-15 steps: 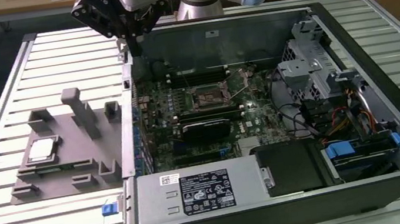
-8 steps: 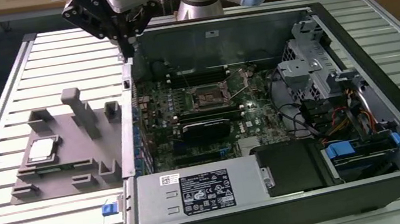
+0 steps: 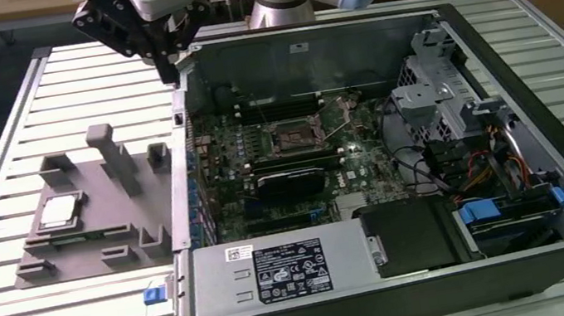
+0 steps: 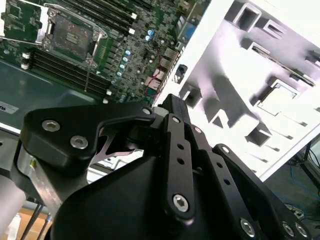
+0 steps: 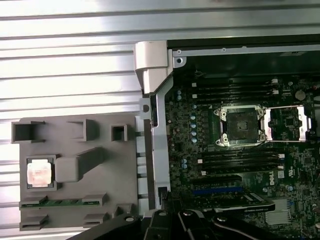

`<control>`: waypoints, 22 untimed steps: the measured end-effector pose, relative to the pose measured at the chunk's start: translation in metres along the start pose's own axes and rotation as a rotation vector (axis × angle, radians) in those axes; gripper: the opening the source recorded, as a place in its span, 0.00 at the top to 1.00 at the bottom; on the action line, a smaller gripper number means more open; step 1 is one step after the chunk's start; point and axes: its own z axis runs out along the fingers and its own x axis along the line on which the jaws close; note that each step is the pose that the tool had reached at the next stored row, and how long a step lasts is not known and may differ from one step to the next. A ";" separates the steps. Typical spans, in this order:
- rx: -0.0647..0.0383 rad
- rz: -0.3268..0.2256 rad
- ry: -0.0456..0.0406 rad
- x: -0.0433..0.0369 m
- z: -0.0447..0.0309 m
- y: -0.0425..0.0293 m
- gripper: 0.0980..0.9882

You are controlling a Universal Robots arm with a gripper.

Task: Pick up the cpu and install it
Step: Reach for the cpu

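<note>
**Approach stage, before the grasp.** The black linkage-arm gripper (image 3: 164, 58) is poised above a corner of the open dark metal computer case (image 3: 376, 35). Its jaws stand together. The cpu (image 3: 58, 211), a flat square chip with a silvery top plate, lies well below and apart from the jaws, in a pocket of the grey plastic fixture (image 3: 112, 213). The open metal-framed socket (image 3: 293, 133) lies below the jaws on the opposite side. Judged: pick-up has not begun, and it calls for centring the jaws over the chip, square to its edges.
</note>
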 end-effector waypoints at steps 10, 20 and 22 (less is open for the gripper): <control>0.000 0.000 0.0000 0.0148 0.0005 -0.0012 0.99; 0.000 0.000 0.0000 0.0313 0.0020 -0.0025 0.99; 0.000 0.000 0.0000 0.0343 0.0022 -0.0027 0.99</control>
